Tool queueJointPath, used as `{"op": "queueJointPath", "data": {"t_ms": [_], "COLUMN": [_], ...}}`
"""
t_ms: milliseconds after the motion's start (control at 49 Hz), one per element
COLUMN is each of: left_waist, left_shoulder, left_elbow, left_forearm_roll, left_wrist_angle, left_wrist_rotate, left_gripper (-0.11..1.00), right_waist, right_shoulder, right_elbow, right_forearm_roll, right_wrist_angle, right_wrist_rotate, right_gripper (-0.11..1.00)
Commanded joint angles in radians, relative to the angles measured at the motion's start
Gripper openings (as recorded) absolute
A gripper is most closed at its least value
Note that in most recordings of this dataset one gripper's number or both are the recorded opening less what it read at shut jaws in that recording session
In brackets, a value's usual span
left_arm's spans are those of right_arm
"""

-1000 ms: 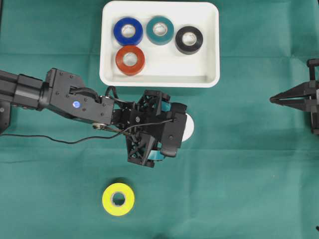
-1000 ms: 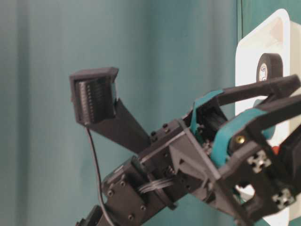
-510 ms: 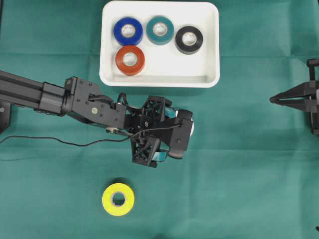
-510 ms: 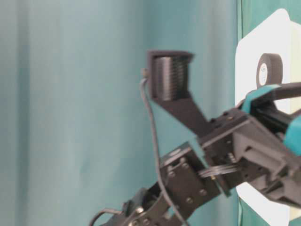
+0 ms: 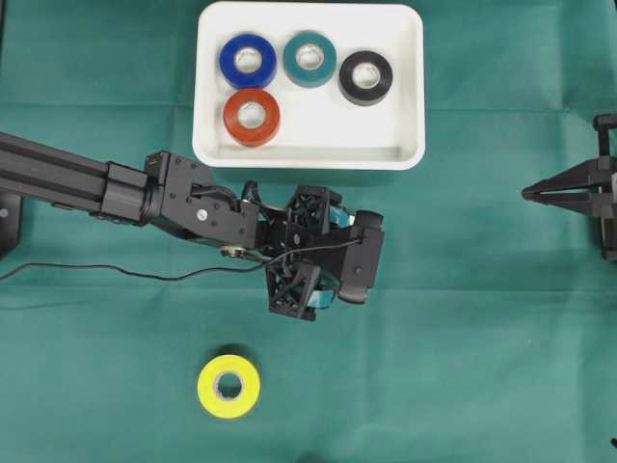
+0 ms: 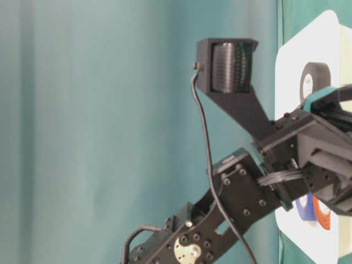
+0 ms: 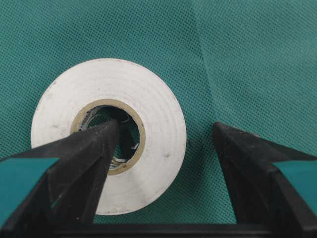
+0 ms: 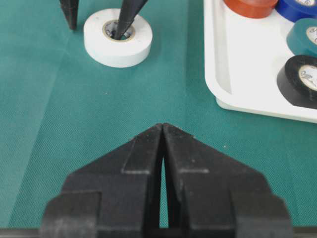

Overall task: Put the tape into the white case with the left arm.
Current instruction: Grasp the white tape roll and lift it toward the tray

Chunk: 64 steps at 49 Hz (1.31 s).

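A white tape roll (image 7: 158, 129) lies flat on the green cloth below the white case (image 5: 405, 106). My left gripper (image 7: 166, 126) stands over it, open. One finger (image 7: 94, 148) reaches into the roll's cardboard core. The other finger (image 7: 242, 153) is on the cloth outside the roll, a gap away from its wall. The right wrist view shows the same roll (image 8: 99, 44) with a finger (image 8: 126, 17) in its hole. From overhead the left gripper (image 5: 333, 265) hides the roll. My right gripper (image 5: 528, 193) rests shut at the far right.
Inside the white case lie a blue roll (image 5: 248, 60), a teal roll (image 5: 309, 58), a black roll (image 5: 365, 76) and a red roll (image 5: 252, 116). A yellow roll (image 5: 228, 386) sits on the cloth near the front, left of centre.
The left arm has reached further right and come down over the white roll, now covering it from overhead. The right arm has not moved.
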Motion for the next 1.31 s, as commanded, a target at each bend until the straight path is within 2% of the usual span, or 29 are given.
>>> {"op": "queueJointPath", "data": {"t_ms": [0,82,184,224,632,979,1285], "left_waist": [0.003,0.003,0.003,0.003,-0.015,-0.035,-0.003], "left_shoulder": [-0.017,-0.017,-0.017,-0.018,-0.048,-0.17,-0.181], "left_elbow": [-0.015,-0.014,-0.011,-0.012,-0.023,-0.078,-0.094], "left_forearm_roll": [0.0,0.0,0.0,0.0,0.0,0.002,0.005], "left_wrist_angle": [-0.003,0.0,0.002,0.002,0.008,0.187,0.213], "left_wrist_rotate": [-0.002,-0.002,-0.002,-0.002,0.0,0.006,0.057], "left_gripper": [0.76,0.62,0.34,0.27,0.28,0.27,0.27], "right_waist": [0.0,0.0,0.0,-0.002,0.0,0.0,0.0], "right_shoulder": [0.008,0.008,0.008,0.006,0.006,0.008,0.008], "right_elbow": [-0.011,-0.011,-0.011,-0.011,-0.011,-0.011,-0.011], "right_forearm_roll": [-0.002,-0.002,-0.002,-0.002,-0.002,-0.002,-0.002], "right_wrist_angle": [-0.011,-0.011,-0.011,-0.011,-0.011,-0.011,-0.011], "right_wrist_rotate": [0.0,0.0,0.0,0.0,0.0,0.0,0.0], "right_gripper": [-0.1,-0.1,-0.1,-0.1,-0.1,-0.1,-0.1]}}
